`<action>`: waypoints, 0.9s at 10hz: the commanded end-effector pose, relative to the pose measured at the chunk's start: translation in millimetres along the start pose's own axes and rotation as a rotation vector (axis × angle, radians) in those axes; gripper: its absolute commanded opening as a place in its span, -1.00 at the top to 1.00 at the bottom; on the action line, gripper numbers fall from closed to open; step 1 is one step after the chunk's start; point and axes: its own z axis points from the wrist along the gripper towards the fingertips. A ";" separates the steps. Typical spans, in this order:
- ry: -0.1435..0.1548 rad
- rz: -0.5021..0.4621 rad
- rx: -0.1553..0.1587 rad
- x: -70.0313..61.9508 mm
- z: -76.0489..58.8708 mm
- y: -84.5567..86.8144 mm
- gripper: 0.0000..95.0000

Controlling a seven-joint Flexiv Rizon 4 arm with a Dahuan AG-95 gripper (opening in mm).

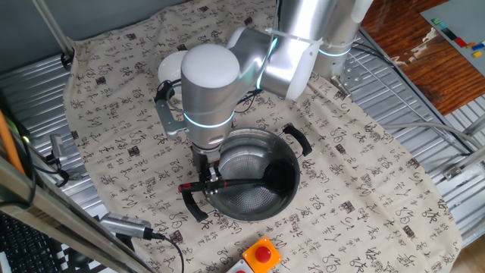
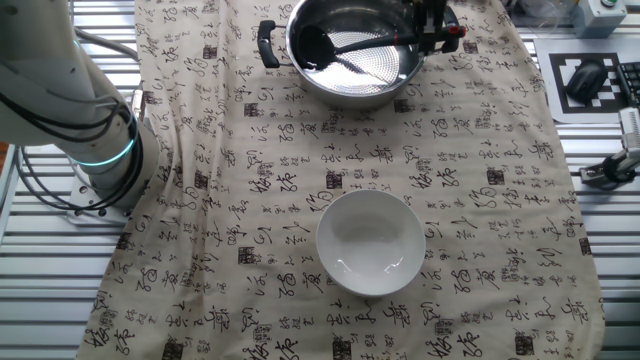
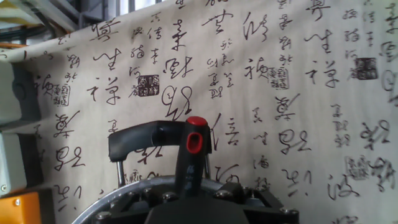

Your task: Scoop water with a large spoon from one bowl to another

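Gripping ladle (image 1: 250,182), seemingly, inside pot (image 1: 261,214).

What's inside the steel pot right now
The black ladle lies inside the steel pot, scoop low against one wall, handle reaching across to the gripper at the opposite rim. The ribbed bottom shows. Whether water is there cannot be told; the scoop hides what lies under it.
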 end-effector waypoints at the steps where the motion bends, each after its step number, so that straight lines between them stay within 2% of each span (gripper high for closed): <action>1: -0.005 -0.006 -0.004 0.7 -0.5 -0.2 0.20; 5: -0.016 -0.002 -0.006 4.7 4.4 2.5 0.20; 6: -0.018 0.005 -0.006 2.9 5.7 4.9 -0.20; 7: -0.020 0.020 -0.005 1.6 6.4 6.3 0.20; 9: -0.018 0.049 -0.008 -0.7 4.6 7.2 0.20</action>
